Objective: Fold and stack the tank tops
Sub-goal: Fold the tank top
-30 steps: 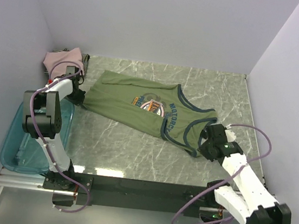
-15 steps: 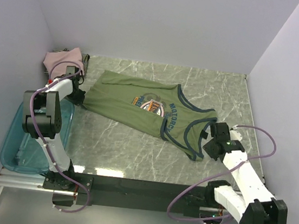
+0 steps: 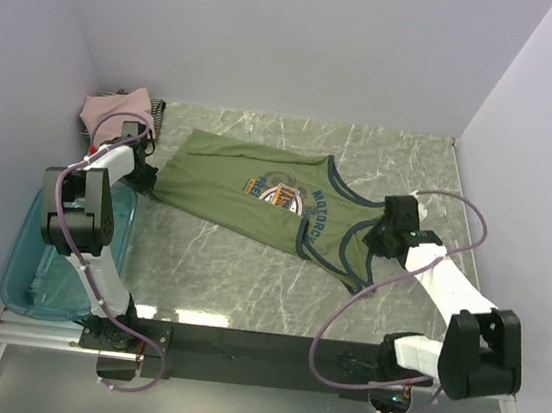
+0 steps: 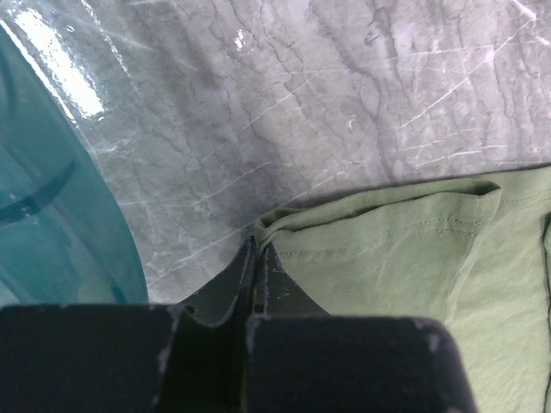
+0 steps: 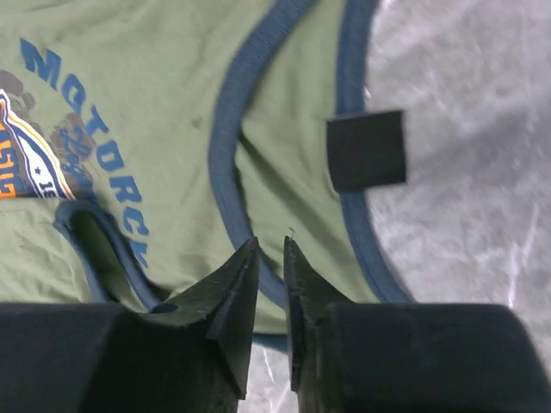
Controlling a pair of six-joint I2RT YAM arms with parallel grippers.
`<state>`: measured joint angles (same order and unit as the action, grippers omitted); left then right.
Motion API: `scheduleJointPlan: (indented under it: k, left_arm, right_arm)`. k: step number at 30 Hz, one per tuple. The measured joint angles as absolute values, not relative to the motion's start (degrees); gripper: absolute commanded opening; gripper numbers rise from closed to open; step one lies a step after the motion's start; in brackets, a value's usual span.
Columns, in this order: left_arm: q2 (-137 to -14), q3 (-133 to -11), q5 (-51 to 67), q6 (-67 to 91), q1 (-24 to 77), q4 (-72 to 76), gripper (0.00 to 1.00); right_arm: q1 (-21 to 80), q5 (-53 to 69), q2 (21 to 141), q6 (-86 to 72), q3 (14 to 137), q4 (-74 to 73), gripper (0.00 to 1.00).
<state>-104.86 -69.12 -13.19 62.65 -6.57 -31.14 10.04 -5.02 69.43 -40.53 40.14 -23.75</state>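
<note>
Far left: a teal translucent plastic bin (image 3: 39,268) sits at the table's edge beside the left arm. The arm hides part of its near wall, and the left wrist view shows only a curved slice of it (image 4: 52,224). Its contents cannot be made out.

Back left corner: a dusty-pink cloth tank top (image 3: 117,106) lies bunched against the wall. A dark striped cloth edge (image 3: 157,114) shows just beside it; the rest of that garment is concealed, so its shape cannot be judged.

Left gripper (image 3: 148,183): the jaws are pressed together on the hem corner of the olive-green tank top with navy trim (image 3: 247,198). The wrist view confirms this, with the fingertips (image 4: 256,258) pinching a raised fold of green cloth (image 4: 405,258) off the grey marble-patterned table (image 4: 301,103).

Centre: the olive-green tank top lies across the table (image 3: 246,284) with its near side folded over, hem to the left, straps to the right. Its orange-blue chest graphic faces up, and the lettering is only partly legible.

Right gripper (image 3: 374,244): it is positioned over the strap end of the garment. In the wrist view its fingertips (image 5: 271,258) stand slightly parted with nothing between them, above the navy armhole trim (image 5: 232,155). A small black rectangular patch (image 5: 366,151) sits on the trim; its nature cannot be determined. The gripper's body blocks the cloth directly beneath it.
</note>
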Motion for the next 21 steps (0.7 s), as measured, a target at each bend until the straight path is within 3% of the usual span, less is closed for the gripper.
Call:
scheduleJointPlan:
  k: [5,21]
  left_arm:
    - [-104.9,-69.1,-13.2,62.6,-6.6,-31.1,0.01]
    - [-104.9,-69.1,-13.2,62.6,-6.6,-31.1,0.01]
  right_arm:
    - [10.3,-4.5,75.1,-39.2,42.9,-20.7,0.33]
    - [10.4,-3.4,89.3,-39.4,46.3,-11.4,0.36]
